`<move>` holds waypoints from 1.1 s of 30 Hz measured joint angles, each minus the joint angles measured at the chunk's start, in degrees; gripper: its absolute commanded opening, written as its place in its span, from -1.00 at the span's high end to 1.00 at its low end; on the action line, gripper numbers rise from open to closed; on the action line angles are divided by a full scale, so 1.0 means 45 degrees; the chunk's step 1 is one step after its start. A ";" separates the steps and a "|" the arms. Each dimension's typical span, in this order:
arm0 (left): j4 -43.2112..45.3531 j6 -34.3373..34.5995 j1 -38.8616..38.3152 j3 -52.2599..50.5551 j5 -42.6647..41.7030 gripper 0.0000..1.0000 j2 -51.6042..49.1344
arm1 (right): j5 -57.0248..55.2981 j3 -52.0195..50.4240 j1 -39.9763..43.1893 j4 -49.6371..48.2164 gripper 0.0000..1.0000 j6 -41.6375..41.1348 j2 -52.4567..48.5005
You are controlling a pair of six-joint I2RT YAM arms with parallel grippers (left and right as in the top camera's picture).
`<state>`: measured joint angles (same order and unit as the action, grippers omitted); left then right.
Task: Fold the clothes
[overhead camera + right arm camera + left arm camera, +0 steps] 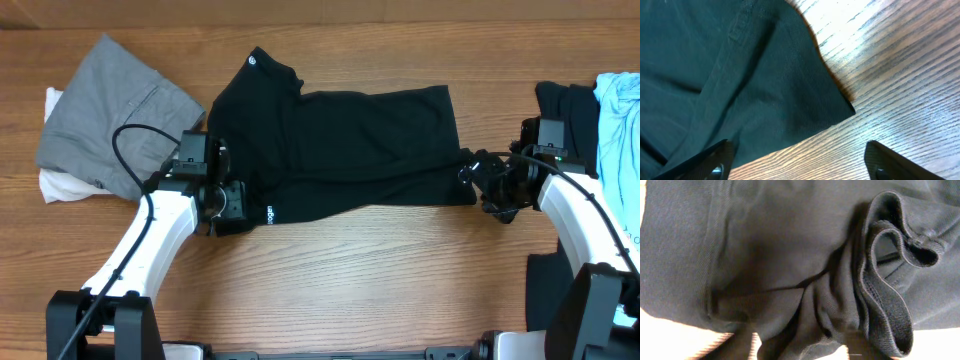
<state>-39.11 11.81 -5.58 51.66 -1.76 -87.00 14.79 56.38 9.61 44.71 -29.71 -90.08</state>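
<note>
The clothes here are chiefly a black T-shirt (340,140), lying folded into a long band across the middle of the table, with small white logo marks near its top left and lower left. My left gripper (222,203) rests at the shirt's lower left corner. In the left wrist view black fabric (780,255) fills the frame, with a sleeve hem (890,310) curled open, and the fingers are blurred at the bottom edge. My right gripper (482,182) is at the shirt's right end. It stands open (800,165) over bare wood beside the shirt's corner (840,107), holding nothing.
A grey garment (110,110) lies on a white one (58,185) at the far left. Black (565,105) and light-blue (620,120) garments are piled at the right edge. A dark item (545,290) sits at the lower right.
</note>
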 measured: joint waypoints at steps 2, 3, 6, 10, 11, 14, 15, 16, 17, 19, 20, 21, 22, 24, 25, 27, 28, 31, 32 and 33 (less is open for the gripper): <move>0.0010 -0.0199 -0.0015 0.0000 -0.0024 0.39 0.0000 | 0.0005 -0.0005 0.0000 -0.0068 -0.70 0.0005 0.0000; -0.0068 -0.0287 -0.0010 0.0000 -0.0039 0.46 0.0000 | 0.0000 -0.0005 0.0000 -0.0097 -0.70 0.0005 0.0000; -0.0427 -0.0379 -0.0010 0.0000 -0.0039 0.92 0.0000 | 0.0000 -0.0029 0.0000 -0.0146 -0.70 0.0005 0.0000; -0.0491 -0.0495 -0.0010 0.0000 -0.0087 0.92 0.0000 | -0.0005 -0.0058 0.0000 -0.0209 -0.70 0.0005 0.0000; -0.0491 -0.0491 -0.0010 0.0000 -0.0087 0.92 0.0000 | 0.0000 -0.0058 0.0000 -0.0238 -0.70 0.0005 0.0000; -0.0437 -0.0461 0.0049 0.0000 -0.0087 0.92 0.0000 | 0.0000 -0.0058 0.0000 -0.0248 -0.70 0.0005 0.0000; -0.0389 -0.0418 0.0117 0.0010 -0.0097 0.92 0.0000 | 0.0000 -0.0058 0.0000 -0.0243 -0.70 0.0000 0.0000; -0.0335 -0.0359 0.0257 0.0034 -0.0102 0.92 0.0000 | 0.0000 -0.0058 0.0000 -0.0243 -0.70 0.0005 0.0000; -0.0282 -0.0267 0.0466 0.0102 -0.0121 0.92 0.0000 | 0.0000 -0.0058 0.0000 -0.0248 -0.70 0.0005 0.0000; 0.0005 -0.0019 0.1005 0.0369 -0.0141 0.92 0.0000 | 0.0005 -0.0058 0.0000 -0.0248 -0.70 0.0005 0.0000; 0.0228 0.0073 0.1277 0.0559 -0.0151 0.92 0.0000 | 0.0000 -0.0058 0.0000 -0.0248 -0.70 0.0005 0.0000; 0.0505 0.0165 0.1540 0.0763 -0.0199 0.92 0.0000 | -0.0005 -0.0058 0.0000 -0.0253 -0.70 0.0005 0.0000; 0.0835 0.0272 0.1783 0.0986 -0.0272 0.92 0.0000 | -0.0005 -0.0058 0.0000 -0.0248 -0.70 0.0005 0.0000; 0.1423 0.0393 0.2069 0.1253 -0.0457 0.92 0.0000 | -0.0005 -0.0058 0.0000 -0.0253 -0.70 0.0005 0.0000; 0.1642 0.0403 0.2147 0.1331 -0.0529 0.89 0.0000 | -0.0005 -0.0058 0.0000 -0.0253 -0.70 0.0005 0.0000; 0.1744 0.0432 0.2186 0.1370 -0.0617 0.24 0.0000 | 0.0000 -0.0058 0.0000 -0.0253 -0.70 0.0005 0.0000; 0.1690 0.0471 0.2181 0.1370 -0.0641 -0.01 0.0000 | 0.0000 -0.0058 0.0000 -0.0253 -0.70 0.0010 0.0000; 0.1423 0.0549 0.2181 0.1370 -0.0699 -0.27 0.0000 | -0.0005 -0.0058 0.0000 -0.0257 -0.70 0.0005 0.0000; 0.1263 0.0554 0.2181 0.1370 -0.0699 -0.36 0.0000 | 0.0000 -0.0058 0.0000 -0.0272 -0.70 0.0005 0.0000; 0.1078 0.0559 0.2181 0.1370 -0.0661 -0.35 0.0000 | 0.0000 -0.0058 0.0000 -0.0267 -0.70 0.0000 0.0000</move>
<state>-34.26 14.33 4.23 57.82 -4.73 -87.00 14.79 56.12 9.61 43.51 -29.71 -90.08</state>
